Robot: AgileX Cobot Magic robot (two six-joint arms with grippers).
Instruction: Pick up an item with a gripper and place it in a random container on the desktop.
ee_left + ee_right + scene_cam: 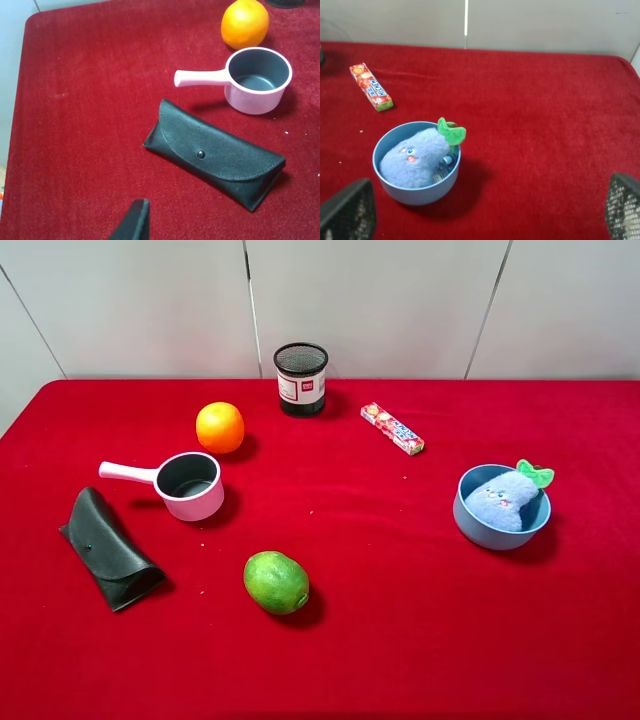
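Note:
The pale-blue plush item (500, 502) lies inside the round light-blue container (470, 525) at the right of the red table, its green bow (535, 475) sticking over the rim. The right wrist view shows the item (412, 157) filling the container (417, 195), with a bit of paper tag beside it. My right gripper (487, 207) hangs back from the container, open, its two fingers far apart and nothing between them. Of my left gripper only one black fingertip (136, 220) shows, above bare cloth near a black case (215, 152); it holds nothing. Neither arm appears in the exterior view.
A pink saucepan (190, 485), an orange (220, 427) and a black glasses case (108, 548) stand at the left. A green lime (276, 582) sits front centre. A black mesh cup (301, 378) and a candy pack (392, 428) are at the back.

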